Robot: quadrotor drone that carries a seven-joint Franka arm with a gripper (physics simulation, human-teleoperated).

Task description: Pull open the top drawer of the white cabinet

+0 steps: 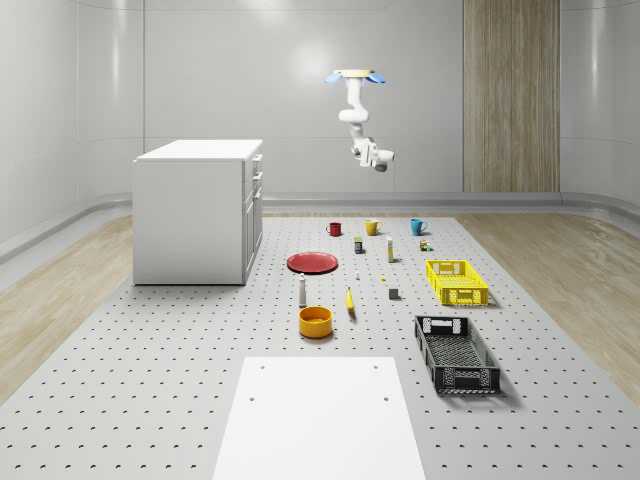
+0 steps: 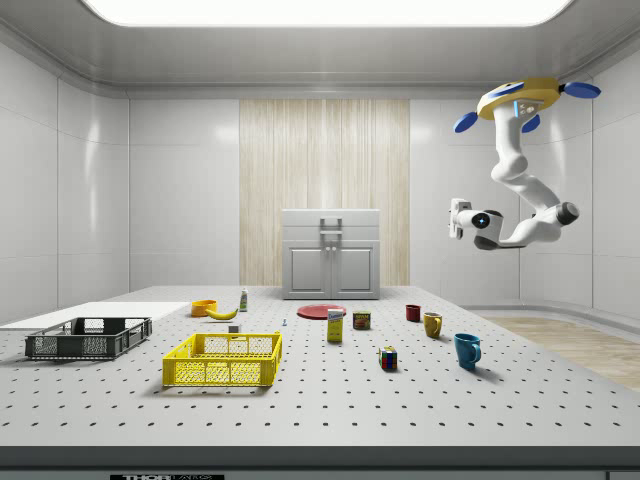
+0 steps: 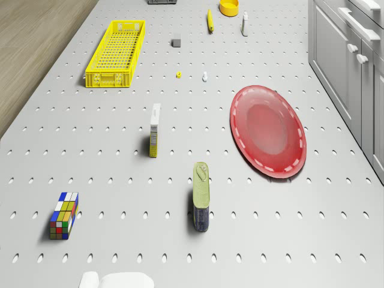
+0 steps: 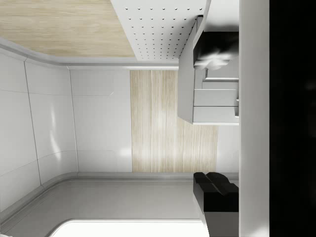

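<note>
Our pincer [image 1: 381, 164] hangs high in the air at the end of the folded arm, well above the perforated table [image 1: 200, 360] and level with roughly the top of the white cabinet [image 1: 197, 212]. We cannot tell whether its fingers are apart or together. Our drone [image 1: 357, 76] hovers above the pincer, over the far end of the table, above the row of mugs.

The white cabinet stands well apart from the pincer, toward the whole-scene view's left, resting on the table. Its front faces toward the pincer's side of the table, and the top drawer [image 2: 331, 221] sits closed just under the cabinet's top slab. We judge the drawer's handle [image 2: 331, 220] to run horizontally across the front, so the pincer would need to meet it square-on and then draw straight back, away from the cabinet face.

Between the pincer and the cabinet the air is open; nothing stands at drawer height. Below that path lie the red plate [image 1: 312, 262], a red mug [image 1: 334, 229] and a yellow mug [image 1: 372, 227], all low on the table and clear of a level approach. Behind the pincer the room is open to the far wall, leaving ample space for a pull. We judge the approach has not yet begun.
</note>
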